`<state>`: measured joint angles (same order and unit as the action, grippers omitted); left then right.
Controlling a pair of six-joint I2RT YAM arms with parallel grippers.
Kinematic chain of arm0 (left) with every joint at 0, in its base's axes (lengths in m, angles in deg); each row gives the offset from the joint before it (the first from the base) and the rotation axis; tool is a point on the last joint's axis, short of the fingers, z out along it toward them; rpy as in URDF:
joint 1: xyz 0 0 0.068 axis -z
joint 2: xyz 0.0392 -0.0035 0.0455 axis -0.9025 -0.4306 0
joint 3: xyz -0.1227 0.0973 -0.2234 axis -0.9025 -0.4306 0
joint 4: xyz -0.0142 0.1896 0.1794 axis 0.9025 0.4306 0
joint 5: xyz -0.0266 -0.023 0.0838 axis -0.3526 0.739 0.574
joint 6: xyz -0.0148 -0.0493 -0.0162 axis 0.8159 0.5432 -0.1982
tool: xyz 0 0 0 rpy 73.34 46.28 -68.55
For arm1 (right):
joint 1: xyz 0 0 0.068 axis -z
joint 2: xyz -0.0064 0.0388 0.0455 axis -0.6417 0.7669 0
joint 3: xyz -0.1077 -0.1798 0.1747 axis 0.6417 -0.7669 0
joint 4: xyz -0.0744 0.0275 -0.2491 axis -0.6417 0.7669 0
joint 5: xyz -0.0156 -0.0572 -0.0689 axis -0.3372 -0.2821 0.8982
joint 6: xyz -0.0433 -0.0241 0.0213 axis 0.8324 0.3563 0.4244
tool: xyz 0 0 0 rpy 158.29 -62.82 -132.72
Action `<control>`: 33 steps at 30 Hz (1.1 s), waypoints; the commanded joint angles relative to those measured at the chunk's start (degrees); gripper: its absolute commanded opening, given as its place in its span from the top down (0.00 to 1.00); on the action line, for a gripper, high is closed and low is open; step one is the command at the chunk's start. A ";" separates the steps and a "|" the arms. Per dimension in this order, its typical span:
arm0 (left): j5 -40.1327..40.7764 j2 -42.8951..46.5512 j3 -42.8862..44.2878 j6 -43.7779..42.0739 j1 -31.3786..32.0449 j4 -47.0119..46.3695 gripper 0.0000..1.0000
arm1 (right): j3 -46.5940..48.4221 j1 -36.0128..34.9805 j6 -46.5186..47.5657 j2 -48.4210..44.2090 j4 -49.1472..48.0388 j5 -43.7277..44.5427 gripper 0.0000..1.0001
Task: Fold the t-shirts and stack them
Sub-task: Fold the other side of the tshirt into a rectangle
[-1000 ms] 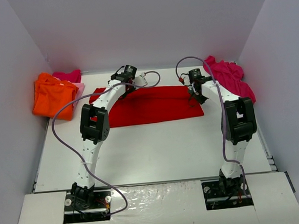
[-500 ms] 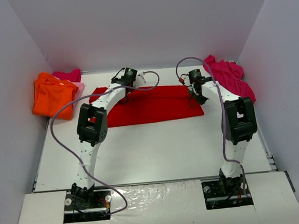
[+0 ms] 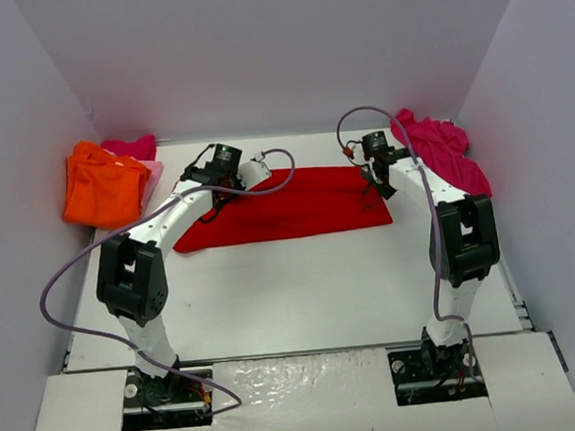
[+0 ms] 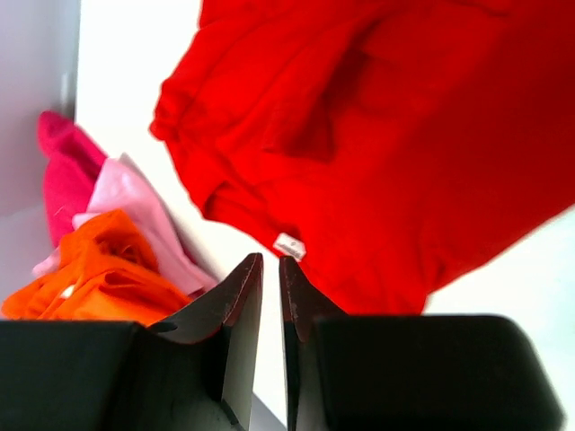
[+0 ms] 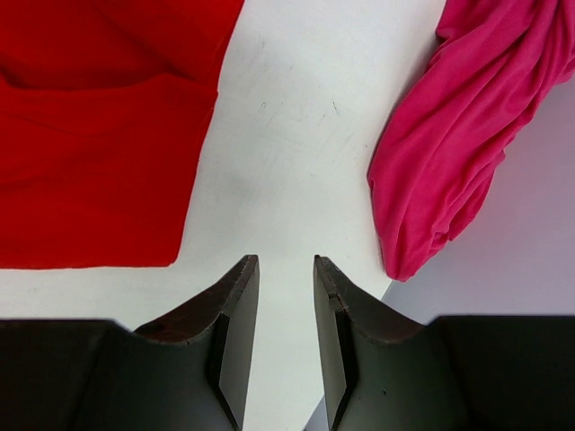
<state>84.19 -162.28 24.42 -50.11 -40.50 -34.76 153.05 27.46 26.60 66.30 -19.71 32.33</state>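
Mid-fold of the red t-shirt, judged: it lies flat as a long, smooth band with doubled edges, and a white label shows just ahead of the left claw. That claw hovers over the band's end, jaws nearly together, grasping nothing. The right claw stands slightly parted and empty, the band's other end to its left and a crumpled magenta t-shirt to its right. The next move probably calls for pinching one end and folding crosswise. The orange t-shirt lies left of the left claw.

I see the red t-shirt flat on the counter. The orange t-shirt sits folded left, seemingly atop pink ones; the magenta t-shirt lies crumpled right.
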 commanded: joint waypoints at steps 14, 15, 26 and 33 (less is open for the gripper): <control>-10.24 -12.16 8.49 1.40 -0.19 3.33 0.91 | -0.93 -0.90 -0.05 -2.13 -0.20 2.97 0.72; -9.92 -13.42 9.33 1.50 -0.27 3.27 0.91 | -0.85 -0.88 0.01 -1.94 -0.28 2.99 0.72; 1.33 -23.40 21.33 2.52 -3.39 -0.87 1.00 | -2.00 -0.55 0.43 -0.51 -1.59 2.93 0.72; 3.94 -26.64 26.35 0.75 -5.44 -0.05 1.00 | -1.39 -0.81 -0.37 0.28 -1.68 2.66 0.72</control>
<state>83.84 -189.23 45.58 -48.48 -44.73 -34.13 150.91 26.75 26.69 66.36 -20.40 33.41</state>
